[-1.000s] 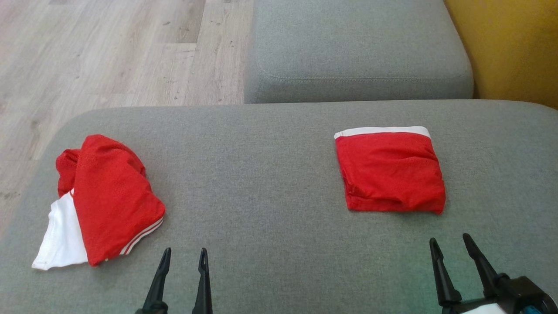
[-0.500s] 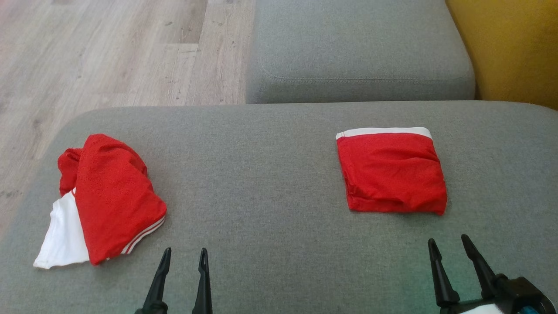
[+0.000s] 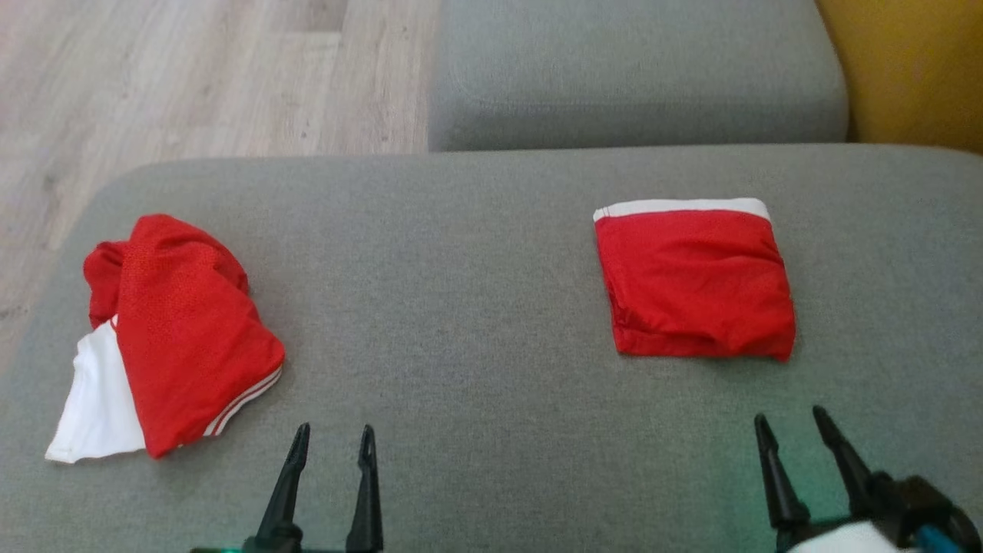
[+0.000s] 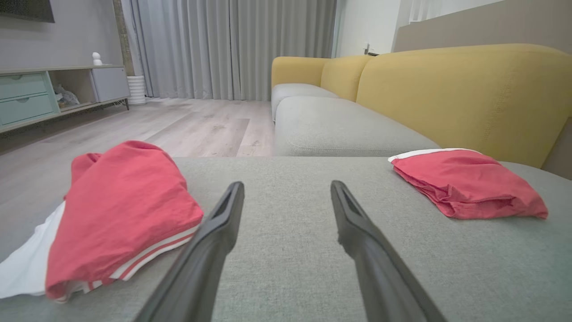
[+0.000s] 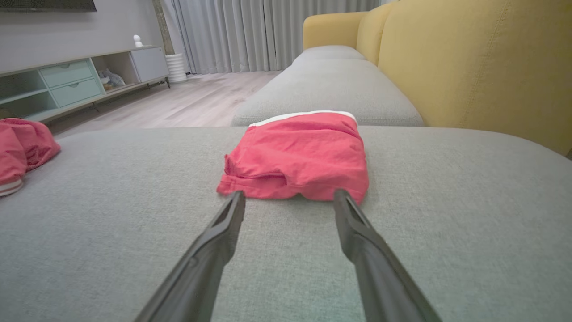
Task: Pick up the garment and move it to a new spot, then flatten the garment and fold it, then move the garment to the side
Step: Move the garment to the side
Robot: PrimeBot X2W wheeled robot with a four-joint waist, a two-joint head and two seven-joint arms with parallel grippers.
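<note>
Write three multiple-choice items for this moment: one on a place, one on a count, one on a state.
1. Where does the folded garment lie?
A. Ahead of the right gripper
B. On the floor
C. On the yellow backrest

2. How many red garments lie on the grey cushion?
A. One
B. Two
C. Four

3. How is the left gripper?
A. Shut on cloth
B. Open, empty
C. Shut, empty

Answers:
1 A: it lies just beyond that gripper's fingertips in the right wrist view.
2 B: the folded one and a crumpled garment at the left.
3 B: its fingers stand apart over bare cushion.
</note>
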